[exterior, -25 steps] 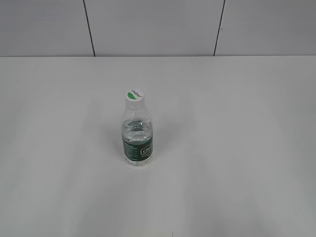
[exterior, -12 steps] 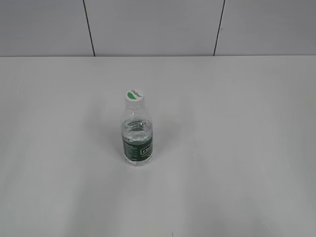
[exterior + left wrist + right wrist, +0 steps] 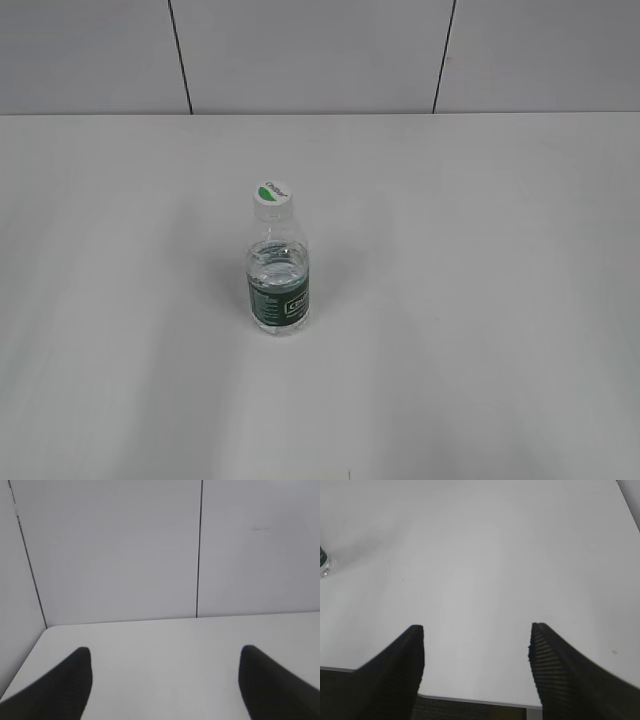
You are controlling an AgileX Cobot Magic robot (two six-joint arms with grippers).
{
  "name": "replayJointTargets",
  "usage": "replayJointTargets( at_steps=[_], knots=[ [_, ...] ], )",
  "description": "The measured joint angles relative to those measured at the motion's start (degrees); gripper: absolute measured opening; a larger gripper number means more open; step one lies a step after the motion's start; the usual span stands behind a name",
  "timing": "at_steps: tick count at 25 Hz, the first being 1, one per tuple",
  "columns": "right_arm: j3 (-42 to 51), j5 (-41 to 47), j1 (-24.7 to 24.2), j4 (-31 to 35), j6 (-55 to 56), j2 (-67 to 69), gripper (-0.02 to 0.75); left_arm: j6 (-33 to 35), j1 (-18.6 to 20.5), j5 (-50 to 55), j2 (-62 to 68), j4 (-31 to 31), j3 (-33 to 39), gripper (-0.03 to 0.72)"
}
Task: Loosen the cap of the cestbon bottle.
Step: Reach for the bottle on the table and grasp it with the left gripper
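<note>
Item: bottle (image 3: 278, 275), clear plastic, upright a little left of centre in the exterior view on a white table (image 3: 480, 300); dark green label band low on the body, its white logo too small to read. Cap (image 3: 271, 192), white with a green mark, seated on the neck; whether it is tight cannot be told. In the right wrist view only a sliver of the bottle's base (image 3: 324, 565) shows, cut off at the left edge. Left gripper (image 3: 165, 680): dark fingers spread wide apart, nothing between them, tips only in view, facing a panelled wall (image 3: 125, 550). Right gripper (image 3: 476, 652): fingers likewise apart and empty, over the table's near edge. Neither arm appears in the exterior view.
</note>
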Motion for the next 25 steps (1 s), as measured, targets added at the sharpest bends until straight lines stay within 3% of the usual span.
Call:
replayJointTargets(
  at_steps=[10,14,19,23,25],
  knots=[
    [0.0,0.0,0.0,0.0,0.0,0.0,0.503,0.0,-9.6,-15.7,19.4,0.2,0.6,0.540],
    [0.0,0.0,0.0,0.0,0.0,0.0,0.503,-1.9,-11.2,-23.1,30.2,1.1,0.6,0.540],
    [0.0,0.0,0.0,0.0,0.0,0.0,0.503,-14.0,-11.4,-33.3,43.2,13.3,0.6,0.540],
    [0.0,0.0,0.0,0.0,0.0,0.0,0.503,-16.2,-11.4,-46.5,53.5,24.8,0.5,0.540],
    [0.0,0.0,0.0,0.0,0.0,0.0,0.503,-16.4,-11.4,-52.3,58.8,27.7,0.5,0.540]
  ],
)
